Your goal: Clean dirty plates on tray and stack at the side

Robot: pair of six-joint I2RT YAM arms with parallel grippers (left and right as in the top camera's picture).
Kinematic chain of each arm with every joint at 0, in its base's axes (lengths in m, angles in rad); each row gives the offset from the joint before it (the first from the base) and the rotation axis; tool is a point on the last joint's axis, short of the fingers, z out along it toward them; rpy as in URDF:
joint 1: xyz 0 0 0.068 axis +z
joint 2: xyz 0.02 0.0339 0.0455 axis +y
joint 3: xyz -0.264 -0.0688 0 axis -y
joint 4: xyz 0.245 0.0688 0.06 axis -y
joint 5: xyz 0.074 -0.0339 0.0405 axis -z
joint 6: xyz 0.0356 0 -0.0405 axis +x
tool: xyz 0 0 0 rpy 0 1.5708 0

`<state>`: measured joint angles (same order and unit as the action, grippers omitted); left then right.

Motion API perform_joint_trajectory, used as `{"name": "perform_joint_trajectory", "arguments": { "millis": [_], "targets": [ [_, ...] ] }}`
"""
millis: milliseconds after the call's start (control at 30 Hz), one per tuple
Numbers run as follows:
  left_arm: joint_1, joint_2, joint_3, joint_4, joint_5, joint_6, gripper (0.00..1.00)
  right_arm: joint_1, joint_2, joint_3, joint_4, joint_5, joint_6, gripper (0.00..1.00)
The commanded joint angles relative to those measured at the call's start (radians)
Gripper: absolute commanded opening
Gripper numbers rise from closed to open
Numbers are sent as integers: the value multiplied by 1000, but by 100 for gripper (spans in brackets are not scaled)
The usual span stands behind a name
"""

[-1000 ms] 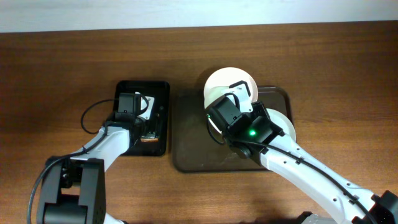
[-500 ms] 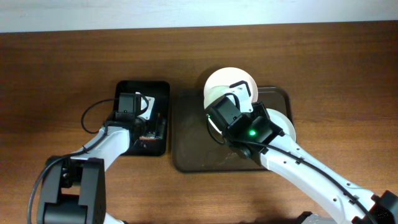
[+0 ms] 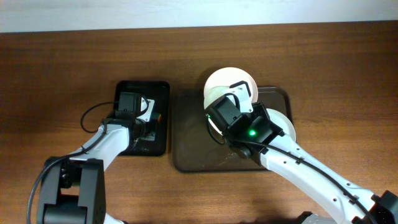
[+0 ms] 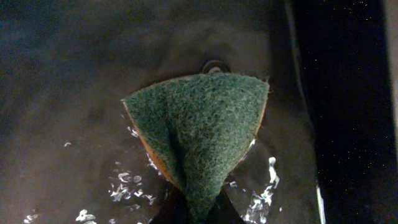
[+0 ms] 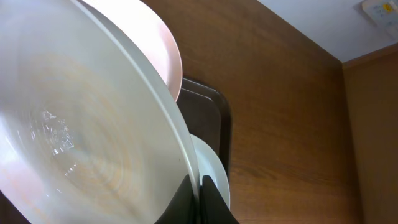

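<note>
In the left wrist view a green sponge [image 4: 199, 137] with an orange underside is folded into a cone, and my left gripper [image 4: 199, 214] is shut on its lower tip. It hangs just over the wet floor of the black tub [image 3: 158, 87]. My right gripper [image 5: 200, 199] is shut on the rim of a white plate [image 5: 81, 137], which stands tilted and shows faint orange smears and water drops. Behind it sits a pinkish plate [image 5: 149, 43]. Another white plate [image 5: 214, 171] lies below on the brown tray [image 5: 211, 99].
The tub stands just left of the tray [image 3: 193, 149] on a wooden table [image 3: 336, 56]. Water droplets [image 4: 124, 186] speckle the tub floor, and a small round fitting [image 4: 214, 65] sits beyond the sponge. The right arm [image 3: 298, 162] runs across the tray's front right corner.
My left gripper opened wide and then closed on the sponge, which is now pinched into a fold. The right arm and its plate have not moved.
</note>
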<state>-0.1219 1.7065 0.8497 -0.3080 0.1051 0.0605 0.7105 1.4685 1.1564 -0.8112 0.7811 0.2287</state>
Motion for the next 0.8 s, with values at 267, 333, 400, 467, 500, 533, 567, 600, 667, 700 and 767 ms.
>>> {"name": "perform_joint_trajectory", "arguments": {
  "millis": [267,333,400,467,500,533,567,600,667,700,767],
  "targets": [
    [0,43,64,97,32,-7,99,10,-24,27,0,5,15,4],
    [0,63,64,108,42,-7,99,10,-24,27,0,5,15,4],
    [-1,73,64,118,64,-7,98,10,-24,27,0,5,15,4],
    [-1,75,64,122,74,-7,77,10,-24,27,0,5,15,4],
    [-1,75,64,122,74,-7,63,10,-24,27,0,5,15,4],
    [-1,75,64,121,74,-7,50,10,-24,27,0,5,15,4],
    [0,75,64,121,74,-7,34,10,-24,27,0,5,15,4],
    [0,75,65,121,74,-7,15,10,-24,27,0,5,15,4],
    [0,74,66,129,74,-7,0,10,-24,27,0,5,15,4],
    [0,72,73,132,74,-7,0,10,-24,27,0,5,21,4],
    [0,67,87,127,73,-7,0,9,-24,28,1,5,42,4]
  ]
}}
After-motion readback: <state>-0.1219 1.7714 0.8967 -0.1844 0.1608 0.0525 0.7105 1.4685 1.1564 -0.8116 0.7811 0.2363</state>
